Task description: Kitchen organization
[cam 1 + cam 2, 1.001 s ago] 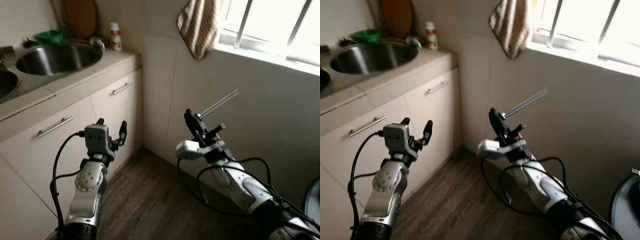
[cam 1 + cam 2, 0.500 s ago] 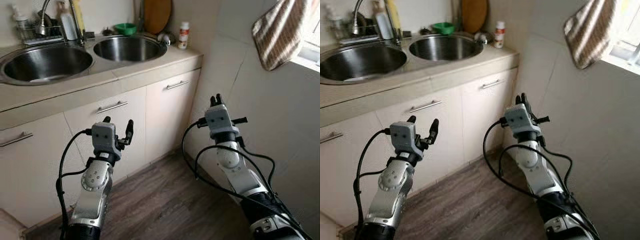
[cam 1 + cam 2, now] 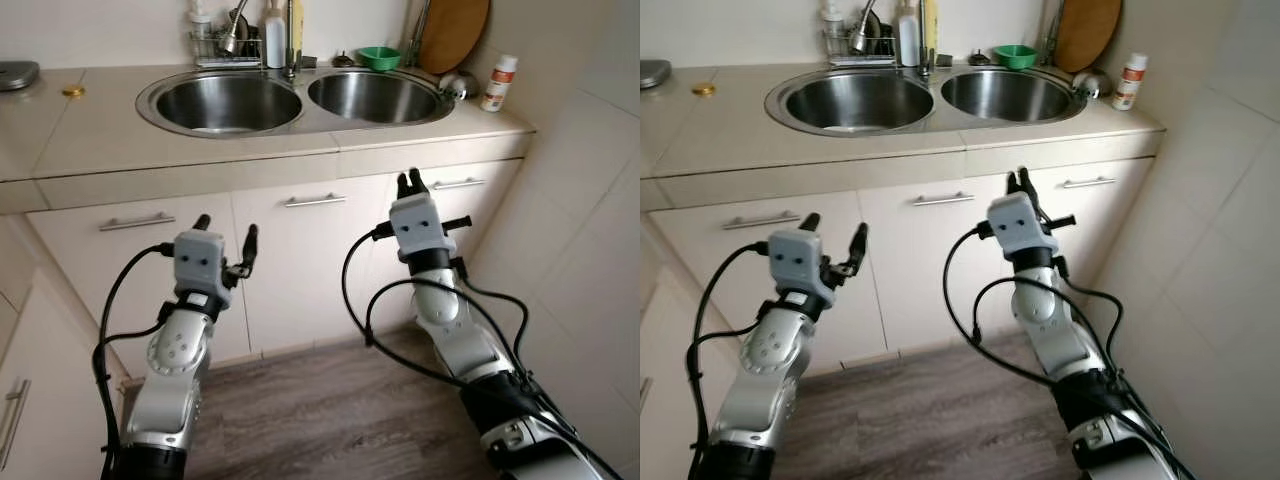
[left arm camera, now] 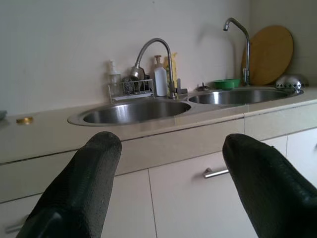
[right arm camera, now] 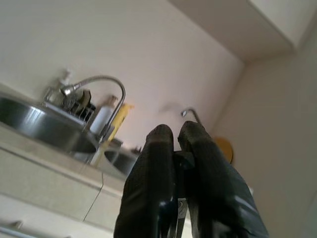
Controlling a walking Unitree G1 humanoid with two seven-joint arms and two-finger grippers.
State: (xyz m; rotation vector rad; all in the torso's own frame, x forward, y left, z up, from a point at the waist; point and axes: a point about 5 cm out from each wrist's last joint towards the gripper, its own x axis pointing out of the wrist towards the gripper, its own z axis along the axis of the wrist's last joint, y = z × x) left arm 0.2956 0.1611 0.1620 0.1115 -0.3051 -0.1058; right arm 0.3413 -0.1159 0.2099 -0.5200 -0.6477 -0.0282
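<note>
Left gripper, centre-left of frame: black fingers spread, empty, before the cream cabinet doors. Right gripper, centre: fingers closed on thin metal sticks. Double stainless steel sink sits in the beige countertop, upper frame.

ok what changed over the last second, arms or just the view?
Mostly the view: the head panned left, from the window wall to the double sink. The right gripper swung from pointing sideways to upright, jaws shut throughout. The left gripper stayed raised and open. Only the right holds anything: thin metal sticks.
</note>
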